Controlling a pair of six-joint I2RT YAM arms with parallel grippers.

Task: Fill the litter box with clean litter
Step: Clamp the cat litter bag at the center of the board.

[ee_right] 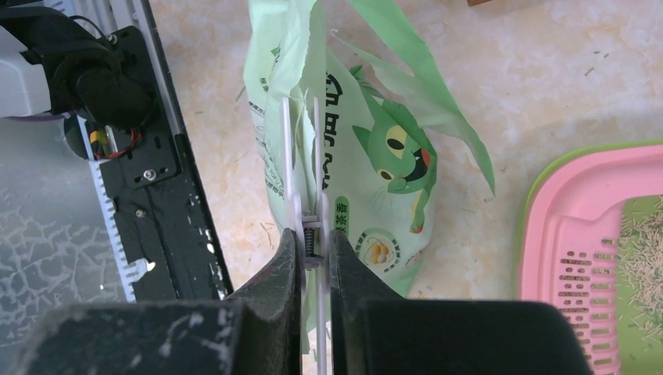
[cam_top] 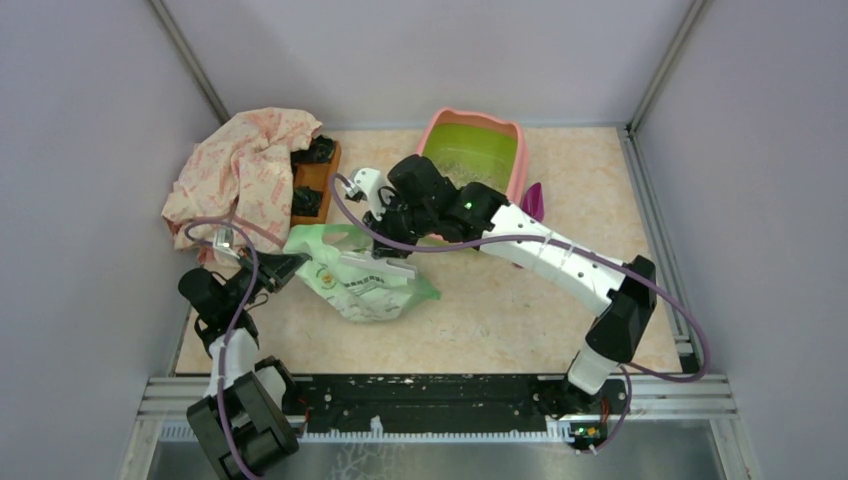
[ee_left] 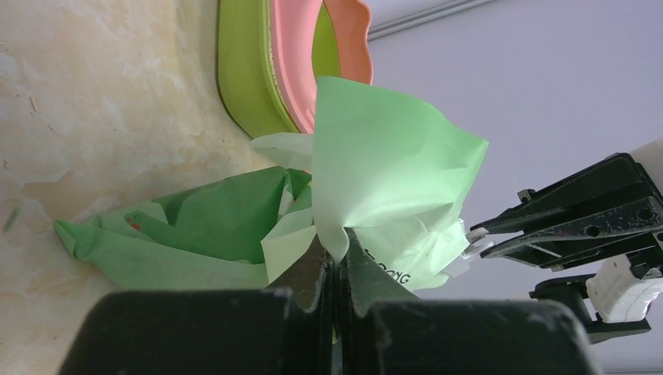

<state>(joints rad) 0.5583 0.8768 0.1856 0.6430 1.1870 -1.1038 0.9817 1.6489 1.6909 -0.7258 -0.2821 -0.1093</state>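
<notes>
The light green printed bag (cam_top: 365, 280) lies on the table between both arms. My left gripper (cam_top: 292, 266) is shut on a bunched corner of the bag (ee_left: 375, 164); its jaws pinch the thin film (ee_left: 340, 241). My right gripper (ee_right: 315, 234) is shut on a white spring clip (ee_right: 301, 164) that sits on the bag's top edge (ee_right: 375, 148). The litter box (cam_top: 520, 150), with pink rim and lime-green inside, stands behind the right gripper (cam_top: 395, 252). A thin scatter of clean litter (ee_right: 643, 242) lies inside it, beside the slotted pink ledge (ee_right: 575, 266).
A magenta scoop (cam_top: 533, 203) leans at the box's right side. A crumpled pink-patterned cloth (cam_top: 245, 170) lies at the back left, next to a brown open tray with crumpled black plastic in it. The metal rail (cam_top: 440, 400) runs along the near edge.
</notes>
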